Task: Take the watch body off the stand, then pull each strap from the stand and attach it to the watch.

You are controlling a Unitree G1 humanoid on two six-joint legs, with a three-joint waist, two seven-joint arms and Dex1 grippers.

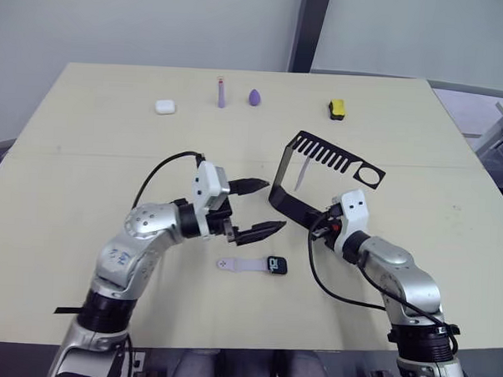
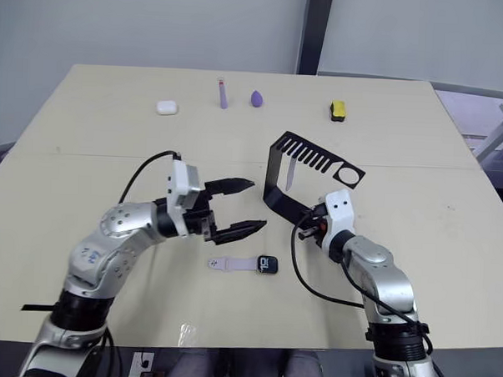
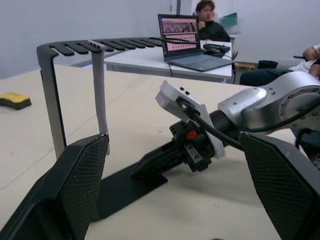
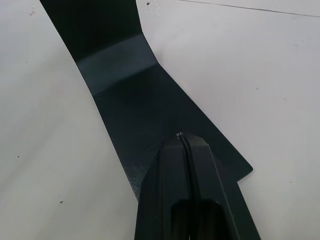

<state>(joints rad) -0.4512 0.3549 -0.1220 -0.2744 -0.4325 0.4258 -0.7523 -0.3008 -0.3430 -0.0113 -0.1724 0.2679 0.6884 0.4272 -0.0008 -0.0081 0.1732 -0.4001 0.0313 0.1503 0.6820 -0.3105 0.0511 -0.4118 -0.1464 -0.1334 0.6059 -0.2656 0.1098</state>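
Observation:
The watch body [image 1: 276,266] lies flat on the table with one pale strap [image 1: 241,264] joined to its left side. The black stand [image 1: 286,198] stands behind it, and a second strap [image 1: 302,174] hangs from its comb-slotted top arm [image 1: 328,154]. My left gripper [image 1: 274,206] is open, hovering above the table just left of the stand and behind the watch. Its fingers [image 3: 65,195] frame my right gripper and the stand's base. My right gripper [image 1: 313,227] is shut, its tip [image 4: 182,137] resting on the stand's flat base [image 4: 150,100].
Along the far side of the table sit a white case [image 1: 165,107], a purple stick [image 1: 221,94], a purple egg shape [image 1: 254,97] and a yellow-and-black block [image 1: 337,108]. In the left wrist view a person [image 3: 207,15] sits at a laptop [image 3: 182,35] on another table.

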